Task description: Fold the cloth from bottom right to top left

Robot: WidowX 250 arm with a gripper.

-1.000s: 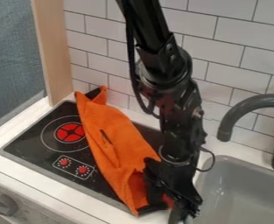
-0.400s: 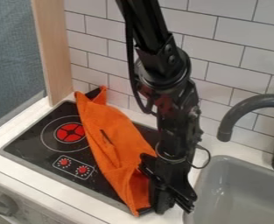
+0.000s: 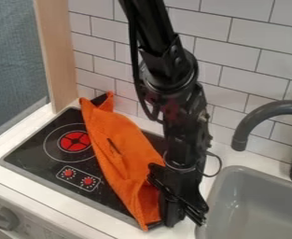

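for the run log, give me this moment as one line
task: fold cloth | orange cloth: on stovetop | gripper: at cloth's near end

There is one robot arm (image 3: 179, 107), one orange cloth (image 3: 126, 149), one counter (image 3: 0, 172), one black stovetop (image 3: 36, 154), one grey sink (image 3: 251, 205) and one dark faucet (image 3: 247, 122). One red burner (image 3: 74, 141) and two red dials (image 3: 68, 173) show; whether the cloth covers more burners cannot be told. One grey knob (image 3: 6, 217) and one wooden panel (image 3: 56, 56) show too.
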